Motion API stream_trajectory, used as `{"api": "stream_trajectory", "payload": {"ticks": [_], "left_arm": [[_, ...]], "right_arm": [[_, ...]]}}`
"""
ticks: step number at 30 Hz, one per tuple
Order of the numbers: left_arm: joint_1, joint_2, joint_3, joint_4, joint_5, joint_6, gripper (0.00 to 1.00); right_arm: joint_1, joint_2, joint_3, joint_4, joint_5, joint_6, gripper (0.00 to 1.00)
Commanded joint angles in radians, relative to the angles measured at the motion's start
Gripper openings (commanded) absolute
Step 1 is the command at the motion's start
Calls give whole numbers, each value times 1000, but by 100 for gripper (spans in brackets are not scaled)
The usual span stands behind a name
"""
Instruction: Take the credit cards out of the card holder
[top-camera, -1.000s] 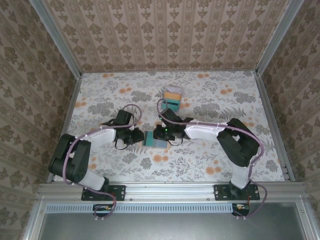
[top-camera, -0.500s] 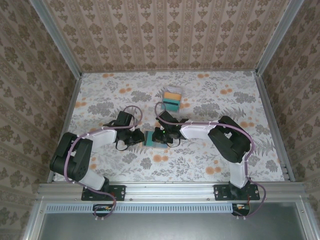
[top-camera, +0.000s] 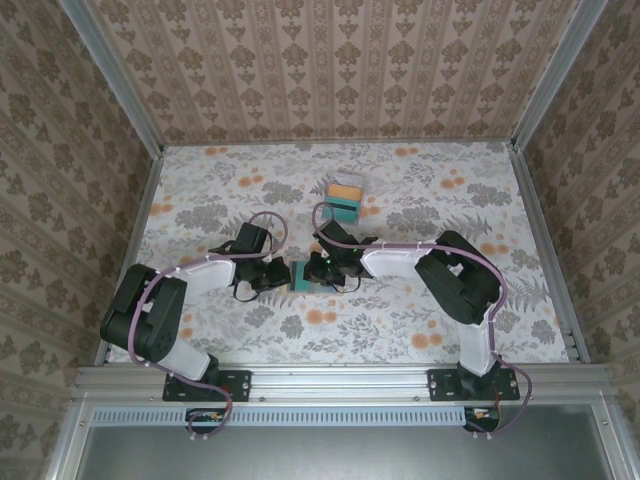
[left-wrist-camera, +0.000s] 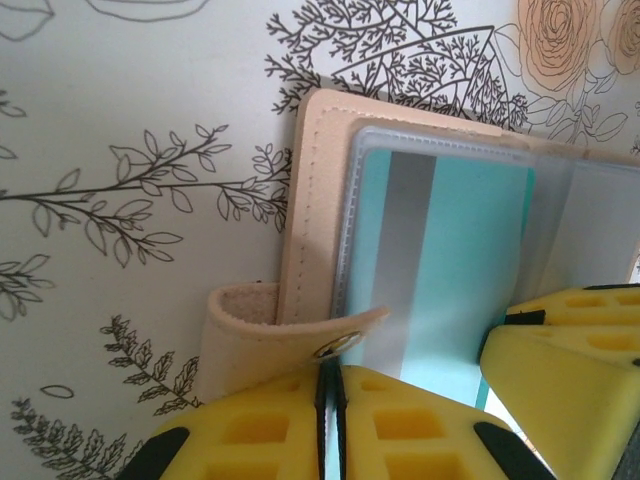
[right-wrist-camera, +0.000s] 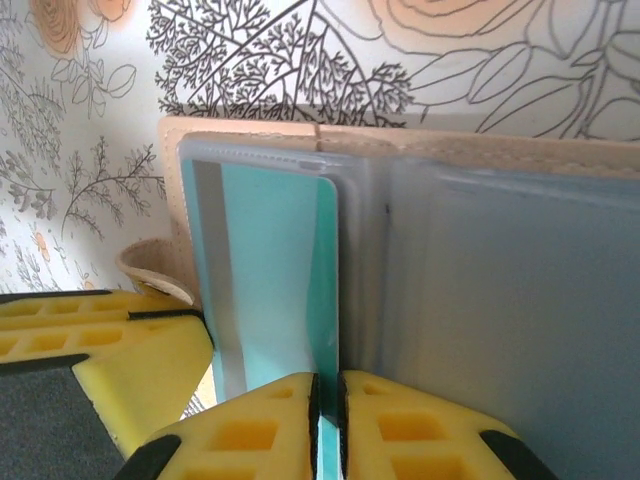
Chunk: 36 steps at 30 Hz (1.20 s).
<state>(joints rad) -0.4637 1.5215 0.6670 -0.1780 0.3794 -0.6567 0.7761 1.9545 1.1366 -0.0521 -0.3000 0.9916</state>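
tan leather card holder (left-wrist-camera: 305, 220) lies open on the flowered table (top-camera: 450, 200), teal plastic credit card (right-wrist-camera: 275, 270) in its sleeve. right gripper (right-wrist-camera: 328, 388) pinches that card's edge; left gripper (left-wrist-camera: 330, 385) clenches the holder's edge by the snap tab (left-wrist-camera: 250, 330).

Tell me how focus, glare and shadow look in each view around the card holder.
Top external: evenly lit and sharp, no glare, but the card holder is tiny. Left wrist: teal card crisp through a slightly hazy sleeve; left fingertips soft-edged. Right wrist: the sleeve looks milky grey; right fingertips blurred up close.
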Motion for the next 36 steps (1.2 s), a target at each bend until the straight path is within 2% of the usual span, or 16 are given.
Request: {"api": "stream_trajectory", "payload": {"ticks": [1, 7, 12, 31, 36], "left_arm": [[-27, 20, -18, -17, 18, -15, 13], [-29, 19, -17, -45, -10, -18, 7], [-26, 20, -16, -71, -41, -20, 2], [-23, 25, -6, -90, -47, -18, 2], [-28, 31, 8, -97, -41, -12, 2]], "right_arm": [[5, 24, -14, 51, -36, 27, 16], [-1, 5, -43, 57, -24, 37, 0], [-12, -27, -87, 62, -6, 45, 0], [-55, -130, -205, 70, 26, 45, 0], [-54, -103, -199, 145, -26, 48, 14]]}}
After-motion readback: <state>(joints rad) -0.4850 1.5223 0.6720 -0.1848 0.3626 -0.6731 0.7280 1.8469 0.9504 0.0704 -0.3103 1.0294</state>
